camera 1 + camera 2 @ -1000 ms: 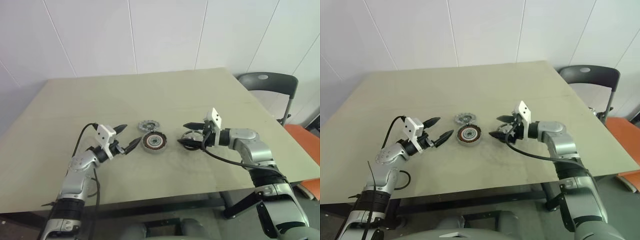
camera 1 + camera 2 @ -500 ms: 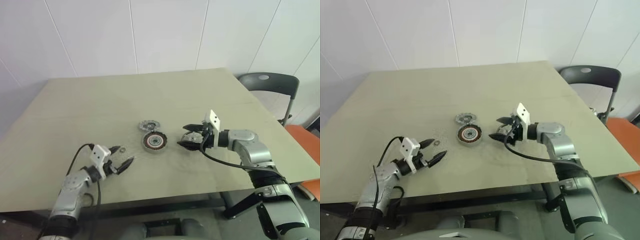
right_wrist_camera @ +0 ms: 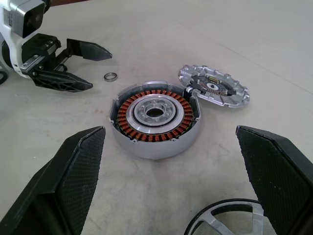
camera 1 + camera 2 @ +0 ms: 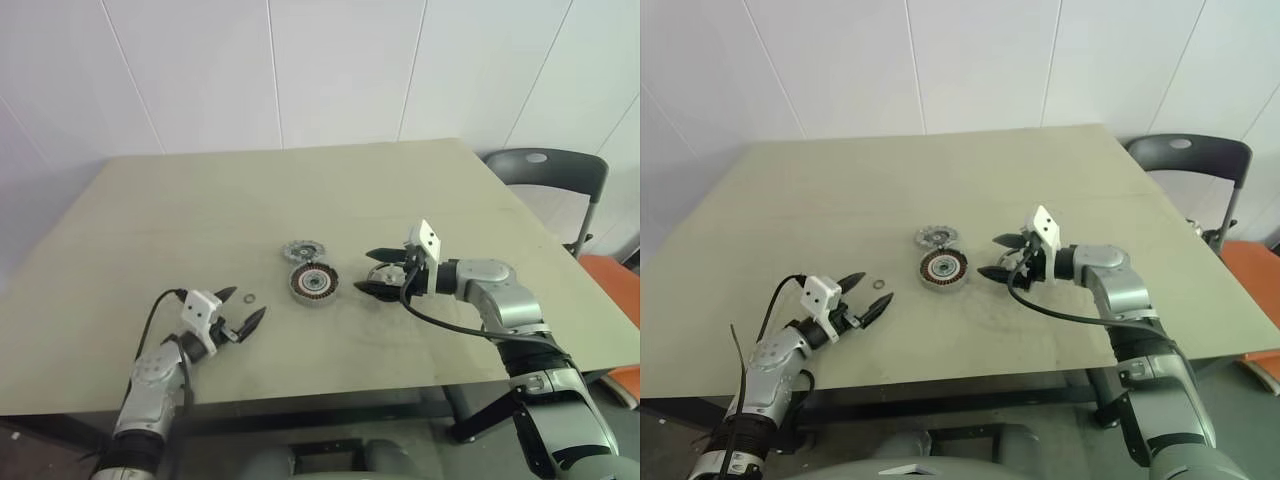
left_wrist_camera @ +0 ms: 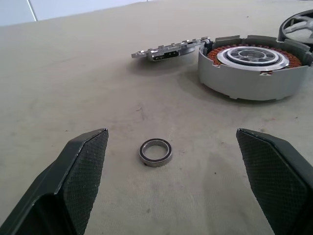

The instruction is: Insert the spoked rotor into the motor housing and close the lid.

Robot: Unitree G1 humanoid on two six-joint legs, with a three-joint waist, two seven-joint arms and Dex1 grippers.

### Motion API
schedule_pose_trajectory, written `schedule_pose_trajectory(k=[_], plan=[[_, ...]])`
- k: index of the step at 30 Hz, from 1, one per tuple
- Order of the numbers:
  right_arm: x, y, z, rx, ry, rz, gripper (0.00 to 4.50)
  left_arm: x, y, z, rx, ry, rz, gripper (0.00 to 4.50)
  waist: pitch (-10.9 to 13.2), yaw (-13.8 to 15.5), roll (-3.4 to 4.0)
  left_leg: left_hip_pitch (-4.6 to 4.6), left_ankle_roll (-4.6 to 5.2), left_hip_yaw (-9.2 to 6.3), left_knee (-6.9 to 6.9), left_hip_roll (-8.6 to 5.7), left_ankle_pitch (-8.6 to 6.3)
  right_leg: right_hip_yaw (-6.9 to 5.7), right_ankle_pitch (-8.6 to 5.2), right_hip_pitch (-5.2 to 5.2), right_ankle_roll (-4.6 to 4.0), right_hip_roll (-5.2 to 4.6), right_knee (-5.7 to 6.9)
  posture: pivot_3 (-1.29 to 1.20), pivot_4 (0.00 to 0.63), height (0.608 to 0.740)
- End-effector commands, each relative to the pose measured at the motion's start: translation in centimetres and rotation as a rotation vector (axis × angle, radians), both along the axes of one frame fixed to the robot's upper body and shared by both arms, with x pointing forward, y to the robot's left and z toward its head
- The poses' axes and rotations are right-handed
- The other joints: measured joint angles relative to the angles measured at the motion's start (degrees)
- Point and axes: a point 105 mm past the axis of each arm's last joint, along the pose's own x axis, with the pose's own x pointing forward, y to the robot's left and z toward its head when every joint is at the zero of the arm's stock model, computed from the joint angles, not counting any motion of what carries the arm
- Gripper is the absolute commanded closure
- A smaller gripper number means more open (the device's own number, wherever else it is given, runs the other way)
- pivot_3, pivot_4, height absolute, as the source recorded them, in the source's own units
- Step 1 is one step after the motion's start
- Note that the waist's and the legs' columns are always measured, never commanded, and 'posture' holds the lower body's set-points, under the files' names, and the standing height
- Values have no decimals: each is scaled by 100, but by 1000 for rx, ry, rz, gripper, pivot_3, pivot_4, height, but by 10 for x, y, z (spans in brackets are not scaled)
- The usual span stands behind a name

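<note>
A: Spoked rotor (image 3: pixel 230 218) lying on bench (image 4: pixel 180 210) between wide-open right end effector (image 4: pixel 379 270) fingers, beside motor housing (image 4: pixel 313 284); nothing gripped.

B: Left end effector (image 4: pixel 240 310) likewise open, empty. Risk: skewed grasp, jamming against windings.

the left gripper (image 4: pixel 240 311) has dropped and pulled back from the motor housing (image 4: pixel 312 284). a second ago it hung raised just beside the housing's left edge, its fingertips almost at the rim; half a second ago it was already low near the table's (image 4: pixel 150 220) front edge, and it has shifted only slightly since. it now sits low over the table, well apart from the housing, fingers spread wide as before. a small metal ring (image 4: pixel 249 296) lies on the table just past its fingertips; it did not show a second ago and came into sight once the gripper had moved away.
</note>
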Motion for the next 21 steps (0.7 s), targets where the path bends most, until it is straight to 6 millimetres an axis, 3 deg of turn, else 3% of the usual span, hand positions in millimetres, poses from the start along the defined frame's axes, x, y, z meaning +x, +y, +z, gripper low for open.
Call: schedule_pose_trajectory(k=[1, 8, 14, 17, 21], plan=[[2, 3, 12, 7, -56, 10, 0, 11, 10, -1, 55, 39, 55, 28, 0, -1, 1, 0, 0, 0, 1, 1, 0, -2, 0, 2, 0, 0, 1, 0, 0, 740], [3, 3, 12, 7, -60, 1, 0, 24, 14, 17, 41, 63, 74, 28, 2, -15, 1, 1, 0, 0, 5, 10, 0, -6, 0, 1, 0, 10, 4, 0, 0, 740], [5, 3, 13, 5, -67, -10, 0, 19, 11, 15, 32, 116, 38, 28, 3, -15, -1, -13, -1, 7, -7, 10, 0, 1, 22, -12, -3, 6, -12, 0, 0, 740], [6, 3, 13, 5, -70, -17, 0, 15, 6, 14, 24, 131, 8, 610, 4, -16, -1, -15, -1, 8, -10, 9, -1, 0, 22, -14, -4, 5, -17, 0, 0, 740], [7, 3, 12, 4, -74, -25, 0, 6, -4, 14, 4, 148, -69, 1992, 5, -16, -1, -15, -2, 8, -10, 10, -1, 0, 11, -13, -18, 4, -16, 0, 0, 740]])
